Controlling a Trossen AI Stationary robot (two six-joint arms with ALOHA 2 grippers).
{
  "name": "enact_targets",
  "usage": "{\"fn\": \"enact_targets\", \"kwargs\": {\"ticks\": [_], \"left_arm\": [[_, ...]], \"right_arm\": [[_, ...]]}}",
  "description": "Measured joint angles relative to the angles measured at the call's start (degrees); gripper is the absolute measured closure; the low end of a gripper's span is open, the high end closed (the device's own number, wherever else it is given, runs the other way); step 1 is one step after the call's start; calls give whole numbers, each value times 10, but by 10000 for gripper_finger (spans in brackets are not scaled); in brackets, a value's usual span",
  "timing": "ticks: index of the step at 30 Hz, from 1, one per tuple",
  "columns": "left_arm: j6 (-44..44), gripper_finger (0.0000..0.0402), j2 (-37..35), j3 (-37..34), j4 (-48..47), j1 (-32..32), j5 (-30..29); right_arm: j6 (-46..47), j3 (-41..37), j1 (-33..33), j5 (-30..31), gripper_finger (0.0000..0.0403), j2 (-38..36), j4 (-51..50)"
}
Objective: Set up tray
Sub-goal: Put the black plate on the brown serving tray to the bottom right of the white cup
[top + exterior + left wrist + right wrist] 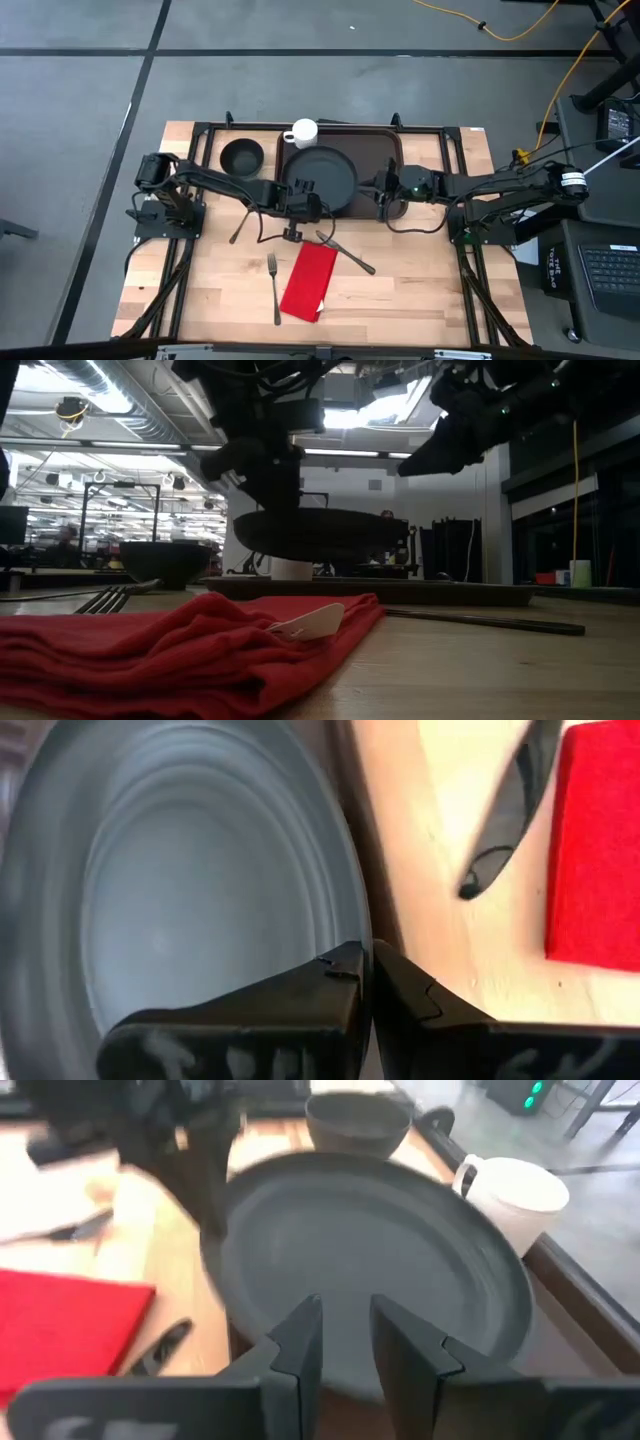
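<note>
We judge the plate-placement step in hand: the left gripper (300, 205) is clenched on the rim of the plate (322, 178), raised above the tray (385, 150) at the worktop's far edge. The right gripper (384, 190) hovers half-parted, grasping nothing. Next: lower level, release.

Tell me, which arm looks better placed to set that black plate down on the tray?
Probably the left: its pincer is shut on the plate's rim, holding it raised above the tray. The right pincer only hovers at the opposite edge.
</note>
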Motion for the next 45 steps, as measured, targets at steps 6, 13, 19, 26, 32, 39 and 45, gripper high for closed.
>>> {"fn": "enact_targets", "kwargs": {"ticks": [6, 13, 19, 26, 32, 39, 45], "left_arm": [[-8, 399, 22, 0, 1, 11, -4], [-11, 399, 55, 0, 4, 29, 12], [-11, 399, 62, 0, 5, 32, 24], [-23, 399, 65, 0, 7, 32, 35], [-25, 397, 65, 0, 5, 32, 62], [-25, 386, 65, 0, 5, 32, 66], [-43, 371, 65, 0, 4, 32, 58]], "right_arm": [[3, -4, 2, -5, 311, 0, 36], [-43, 4, 2, -5, 311, 0, 93], [-45, 21, 2, -5, 311, -1, 107], [-42, 21, 2, -14, 311, -1, 106], [-41, 22, 2, -15, 311, 0, 103], [-42, 22, 2, -15, 311, 0, 100], [-42, 22, 2, -15, 311, 0, 97]]}}
